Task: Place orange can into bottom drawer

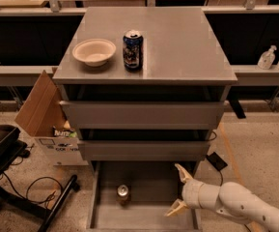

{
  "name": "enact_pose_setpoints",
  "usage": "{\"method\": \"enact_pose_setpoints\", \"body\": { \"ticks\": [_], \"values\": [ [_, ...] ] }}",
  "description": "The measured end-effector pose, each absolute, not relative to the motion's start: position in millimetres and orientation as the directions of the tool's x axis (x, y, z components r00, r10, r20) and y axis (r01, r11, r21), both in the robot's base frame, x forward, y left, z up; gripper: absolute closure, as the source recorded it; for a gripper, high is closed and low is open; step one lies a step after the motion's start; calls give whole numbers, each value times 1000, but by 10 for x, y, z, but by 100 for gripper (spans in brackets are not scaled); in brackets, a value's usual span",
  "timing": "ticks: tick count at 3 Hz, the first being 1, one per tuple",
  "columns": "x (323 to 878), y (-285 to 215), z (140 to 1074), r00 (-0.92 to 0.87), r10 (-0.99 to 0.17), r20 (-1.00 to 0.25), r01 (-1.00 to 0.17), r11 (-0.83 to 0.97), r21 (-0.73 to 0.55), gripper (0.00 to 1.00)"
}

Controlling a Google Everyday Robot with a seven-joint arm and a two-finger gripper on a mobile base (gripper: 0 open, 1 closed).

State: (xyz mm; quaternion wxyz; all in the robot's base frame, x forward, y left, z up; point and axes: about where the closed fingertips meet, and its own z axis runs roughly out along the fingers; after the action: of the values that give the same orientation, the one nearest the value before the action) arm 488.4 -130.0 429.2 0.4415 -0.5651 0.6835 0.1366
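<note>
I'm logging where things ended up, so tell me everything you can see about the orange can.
The orange can is a small metallic drink can, orange-gold on its side, with a silver top facing up. It stands upright on the flat grey floor of the open bottom drawer, left of centre, and touches only that floor. Nothing grips it: the gripper is open at the drawer's right side, apart from the can.
</note>
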Motion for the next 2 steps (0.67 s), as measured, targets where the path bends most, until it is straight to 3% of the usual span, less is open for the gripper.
{"method": "enact_pose_setpoints", "body": {
  "ticks": [1,2],
  "values": [
    [4879,-1303,4290,27,-652,-758,-893,326,-312,0],
    [4855,-1718,4500,-28,-684,-729,-854,395,-338,0]
  ]
}}
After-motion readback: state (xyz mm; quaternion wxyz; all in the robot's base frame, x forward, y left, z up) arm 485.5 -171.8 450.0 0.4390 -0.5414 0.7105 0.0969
